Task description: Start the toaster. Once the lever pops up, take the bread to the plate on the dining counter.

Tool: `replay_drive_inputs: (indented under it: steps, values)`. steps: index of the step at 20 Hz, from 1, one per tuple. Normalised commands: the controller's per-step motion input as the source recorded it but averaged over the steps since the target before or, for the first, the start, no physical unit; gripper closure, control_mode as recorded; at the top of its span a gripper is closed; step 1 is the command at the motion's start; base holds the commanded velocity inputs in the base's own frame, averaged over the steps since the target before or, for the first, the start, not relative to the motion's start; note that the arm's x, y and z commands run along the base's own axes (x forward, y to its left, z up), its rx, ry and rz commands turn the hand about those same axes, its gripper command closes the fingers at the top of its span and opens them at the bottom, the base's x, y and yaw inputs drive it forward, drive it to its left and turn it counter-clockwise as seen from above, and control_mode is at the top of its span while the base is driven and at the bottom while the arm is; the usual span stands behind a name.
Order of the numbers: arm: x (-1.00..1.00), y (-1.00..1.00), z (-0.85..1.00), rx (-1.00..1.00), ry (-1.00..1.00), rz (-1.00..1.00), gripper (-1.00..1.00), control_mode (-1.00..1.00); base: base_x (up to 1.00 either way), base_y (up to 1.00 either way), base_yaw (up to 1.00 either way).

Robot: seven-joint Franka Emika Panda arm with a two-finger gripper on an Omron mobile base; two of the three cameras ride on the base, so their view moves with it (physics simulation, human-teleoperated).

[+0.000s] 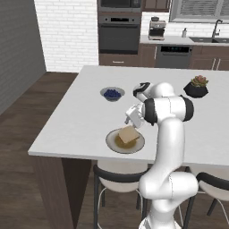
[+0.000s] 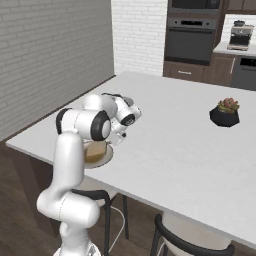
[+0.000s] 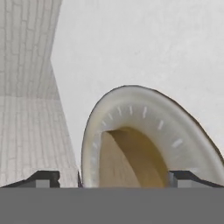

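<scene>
I see the plate [image 3: 144,114] on the white dining counter [image 3: 140,43], the bread [image 3: 113,168] lying on its brown centre, between my two spread fingertips [image 3: 43,178].

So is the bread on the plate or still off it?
On it: the bread lies on the plate, on the dining counter. The tool looks open.

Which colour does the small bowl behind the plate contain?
Blue: the bowl holds blue berries; its rim is pale grey. The left base view shows it best.
</scene>
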Motion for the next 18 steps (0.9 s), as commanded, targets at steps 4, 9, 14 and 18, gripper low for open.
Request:
replay_drive_inputs:
  steps: [4,9,14,18]
  values:
    - [-0.14,0.0,-0.14,0.0,-0.24,-0.06,-1.0,-1.0,0.0,0.0,0.0]
    - [-0.24,-0.03,-0.34,-0.05,-0.17,-0.18,-1.0,-1.0,0.0,0.0,0.0]
    - [-0.12,0.0,-0.18,-0.05,-0.08,-0.4,-1.0,-1.0,0.0,0.0,0.0]
    - [-0.02,0.0,-0.01,-0.08,-0.05,-0.42,-1.0,-1.0,0.0,0.0,0.0]
